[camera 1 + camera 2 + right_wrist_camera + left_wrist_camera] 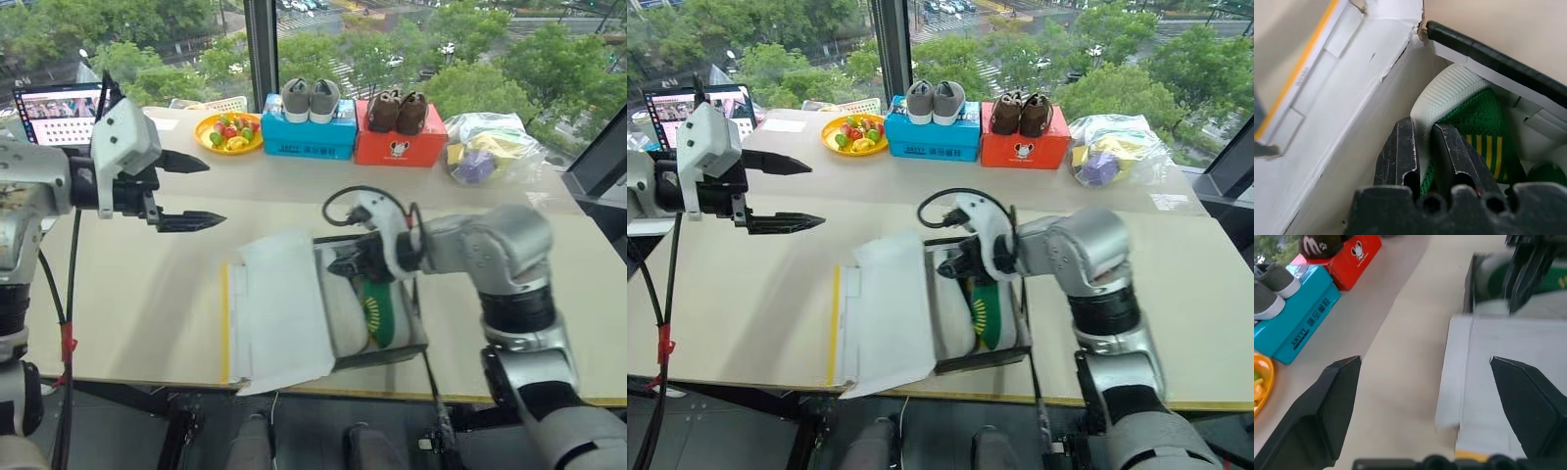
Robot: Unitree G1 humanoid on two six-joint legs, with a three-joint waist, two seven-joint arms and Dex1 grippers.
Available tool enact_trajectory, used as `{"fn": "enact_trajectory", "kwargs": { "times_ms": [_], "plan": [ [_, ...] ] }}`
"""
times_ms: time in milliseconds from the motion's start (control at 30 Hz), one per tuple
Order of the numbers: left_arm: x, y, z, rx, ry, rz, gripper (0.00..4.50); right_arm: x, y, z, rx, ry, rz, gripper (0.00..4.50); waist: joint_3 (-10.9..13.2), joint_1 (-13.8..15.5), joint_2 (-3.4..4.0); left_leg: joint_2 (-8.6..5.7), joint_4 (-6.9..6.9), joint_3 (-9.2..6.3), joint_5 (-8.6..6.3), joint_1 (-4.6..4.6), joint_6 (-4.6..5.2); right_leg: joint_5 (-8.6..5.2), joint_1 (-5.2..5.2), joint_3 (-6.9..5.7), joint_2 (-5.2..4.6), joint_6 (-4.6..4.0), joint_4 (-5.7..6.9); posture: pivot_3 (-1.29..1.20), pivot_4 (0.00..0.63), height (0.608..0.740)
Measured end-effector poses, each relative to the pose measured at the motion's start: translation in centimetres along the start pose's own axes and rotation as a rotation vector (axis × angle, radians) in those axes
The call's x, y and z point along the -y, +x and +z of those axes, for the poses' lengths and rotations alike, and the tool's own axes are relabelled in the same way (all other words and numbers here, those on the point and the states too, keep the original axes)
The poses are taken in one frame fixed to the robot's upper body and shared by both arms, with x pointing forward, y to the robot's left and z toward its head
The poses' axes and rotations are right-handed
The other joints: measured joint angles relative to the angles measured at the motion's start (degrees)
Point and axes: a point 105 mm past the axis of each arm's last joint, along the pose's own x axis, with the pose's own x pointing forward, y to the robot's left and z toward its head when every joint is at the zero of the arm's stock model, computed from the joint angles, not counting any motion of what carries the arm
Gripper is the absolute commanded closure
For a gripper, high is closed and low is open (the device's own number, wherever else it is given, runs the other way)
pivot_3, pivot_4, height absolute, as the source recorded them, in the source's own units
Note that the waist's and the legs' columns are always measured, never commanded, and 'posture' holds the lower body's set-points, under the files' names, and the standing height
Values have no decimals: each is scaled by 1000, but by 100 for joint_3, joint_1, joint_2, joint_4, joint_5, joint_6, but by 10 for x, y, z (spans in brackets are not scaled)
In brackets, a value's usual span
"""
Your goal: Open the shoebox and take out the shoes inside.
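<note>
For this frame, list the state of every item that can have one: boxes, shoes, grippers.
Cardboard shoebox: open, white lid flat on the table.
Green sneakers with white soles: in the box, one pinched.
Right gripper: shut on a sneaker.
Left gripper: open, holding nothing, above the table.
Blue box: closed, grey shoes on top.
Red box: closed, brown shoes on top.

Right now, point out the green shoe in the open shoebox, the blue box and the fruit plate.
green shoe (380, 311), left eye view, on its striped sole.
shoebox (284, 313), left eye view, on the white inside of its opened lid.
blue box (309, 137), left eye view, on its front face.
fruit plate (204, 145), left eye view, on its yellow rim.
</note>
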Motion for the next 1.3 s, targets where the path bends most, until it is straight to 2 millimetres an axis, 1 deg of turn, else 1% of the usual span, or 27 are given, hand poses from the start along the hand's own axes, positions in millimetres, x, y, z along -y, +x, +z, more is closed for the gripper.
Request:
{"fn": "enact_trajectory", "kwargs": {
  "times_ms": [67, 167, 200, 233, 300, 400, 467, 533, 600, 733, 867, 933, 1067, 1133, 1233, 1300],
  "plan": [
    [-2, 1, 1, 6, 8, -3, 0, 3, -5, -5, 3, 35, 22, 4330, 0, -18, 0, 0, 0, 0, 0, 0, 0, 0, -1, 2, 1, 0, 0, 0, 150, 739],
    [-2, 6, 5, 20, 26, -20, 0, 3, -10, -2, 42, 86, 71, 4330, 0, -92, 0, 1, 0, 0, 0, 1, 1, 1, 0, 4, 2, 0, 1, 0, 150, 739],
    [-2, 7, 6, 22, 34, -24, 0, 3, -11, -5, 39, 93, 75, 4330, 0, -97, 0, 1, -1, 0, 0, 3, 2, 0, 2, 4, 3, 0, 1, 0, 150, 739],
    [-2, 8, 6, 25, 37, -28, 0, 6, -13, -12, 12, 83, 50, 4330, 0, -80, 0, 0, -3, -1, -1, 2, 3, 0, 1, 4, 2, 1, 0, 0, 150, 739],
    [-3, 8, 5, 17, 33, -27, 0, 12, -15, -35, -71, 66, -4, 4330, 0, -52, 0, 0, -2, -3, -2, 0, 5, -2, 3, 1, 2, 2, -5, 0, 150, 739],
    [-4, 9, 3, 15, 25, -33, 0, 9, -22, -40, -78, 43, 8, 4330, 0, -46, 0, -3, 4, -3, -2, 2, 5, -1, 9, 2, 0, 3, -5, 0, 150, 739],
    [-4, 9, 3, 13, 28, -36, 0, 7, -31, -50, -119, 16, 3, 4330, 0, -24, 0, -3, 6, -4, -2, 3, 5, -1, 12, 2, -1, 4, -5, 0, 150, 739],
    [-5, 8, 2, 11, 24, -35, 0, 5, -35, -57, -150, -14, 0, 4330, 0, -24, 0, -3, 7, -4, -2, 4, 5, -1, 11, 2, -1, 4, -6, 0, 150, 739],
    [-6, 9, 2, 15, 24, -35, 0, 3, -36, -59, -155, -21, 6, 4330, -1, -32, -2, -2, 6, -4, -2, 8, 5, -1, 15, 2, 0, 4, -6, 0, 150, 739],
    [-5, 12, 4, 26, 38, -45, 0, 7, -27, -47, -113, 14, 19, 4330, -1, -68, -1, -2, 11, -4, -2, 9, 6, 1, 13, 6, 0, 5, -5, 0, 150, 739],
    [-7, 15, 7, 30, 52, -48, 0, 18, -2, -17, -45, -7, -25, 4330, 0, -149, 0, 0, 13, -3, -1, 11, 7, 1, 7, 10, 6, 5, 5, 0, 150, 739],
    [-8, 14, 5, 25, 47, -45, 0, 20, 16, -1, -7, -10, -24, 4330, 0, -190, -1, 0, 12, -3, -1, 12, 7, 1, 7, 11, 7, 5, 5, 0, 150, 739],
    [-7, 15, 7, 26, 54, -48, 0, 15, 60, 36, 76, -62, -20, 4330, 1, -265, 1, 1, 10, -4, -1, 9, 7, 2, 1, 12, 8, 4, 12, 0, 150, 739],
    [-8, 13, 7, 22, 55, -44, 0, 16, 73, 49, 114, -84, -30, 4330, 1, -250, 1, 0, 9, -4, -1, 7, 7, 1, 0, 9, 8, 5, 14, 0, 150, 739],
    [-7, 12, 7, 19, 57, -40, 0, 18, 84, 60, 145, -98, -44, 4330, 1, -235, 1, 0, 8, -4, -1, 3, 6, 2, -1, 8, 7, 4, 13, 0, 150, 739],
    [-6, 12, 8, 20, 63, -42, 0, 18, 82, 58, 131, -125, -39, 4330, 1, -200, 2, 0, 8, -4, -1, 1, 6, 1, 0, 5, 5, 4, 12, 0, 150, 739]
  ]
}}
